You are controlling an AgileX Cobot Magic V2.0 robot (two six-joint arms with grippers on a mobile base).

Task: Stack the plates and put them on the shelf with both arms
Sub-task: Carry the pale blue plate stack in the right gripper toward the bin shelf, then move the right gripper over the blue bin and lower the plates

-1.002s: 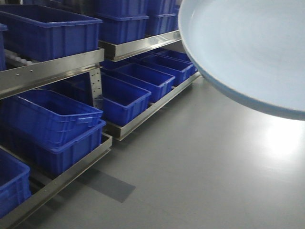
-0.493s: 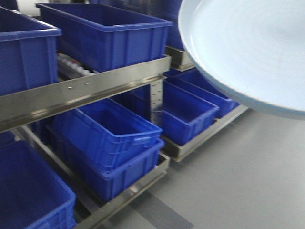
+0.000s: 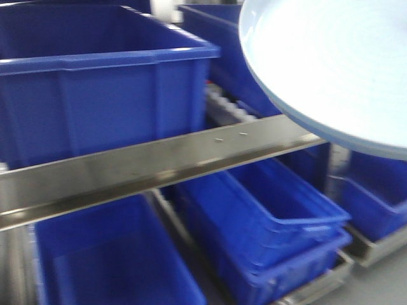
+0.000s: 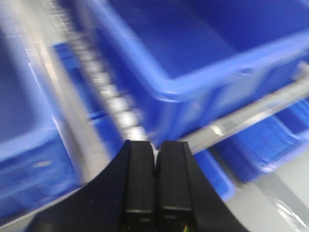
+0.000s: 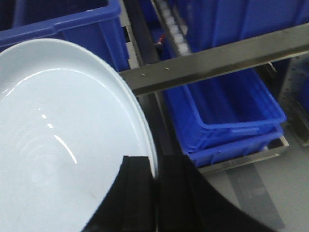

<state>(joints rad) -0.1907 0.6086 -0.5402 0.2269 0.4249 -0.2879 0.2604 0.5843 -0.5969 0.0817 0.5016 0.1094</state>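
Plate (image 5: 63, 140) held aloft, upper right of front view, near shelf rail (image 3: 159, 162) and blue bins (image 3: 95, 95).

Right gripper (image 5: 155, 176) clamped on rim.

Left gripper (image 4: 155, 162) closed, empty.

Glossy, stiff, likely slippery and breakable; rim is sensible hold.

Blur: one plate or two unclear.

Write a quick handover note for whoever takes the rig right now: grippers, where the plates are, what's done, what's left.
Right gripper: shut on the rim of a pale blue-white plate, held in the air by the shelf rail and the blue bins.
Left gripper: shut, holding nothing, facing the bins.
Done: plate lifted and carried to the rack. Whether a second plate lies stacked under it cannot be told.
Left: set it on the shelf.
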